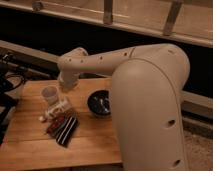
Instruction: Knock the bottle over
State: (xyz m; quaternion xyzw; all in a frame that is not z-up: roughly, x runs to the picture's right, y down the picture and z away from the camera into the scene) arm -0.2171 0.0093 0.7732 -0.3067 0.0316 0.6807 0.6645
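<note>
The small whitish translucent bottle (56, 108) lies on its side on the wooden table (30, 145), its white cap pointing to the front left. It rests just in front of the white cup (50, 94), which stands upright. My gripper (65, 86) is at the end of the white arm, just above and to the right of the cup and behind the bottle, apart from the bottle. The arm's wrist hides most of the gripper.
A dark bowl (100, 103) sits to the right of the bottle. Dark and red snack packets (63, 129) lie in front of the bottle. My large white arm body (150, 110) covers the table's right side. Dark cables and equipment (7, 80) stand at the left edge.
</note>
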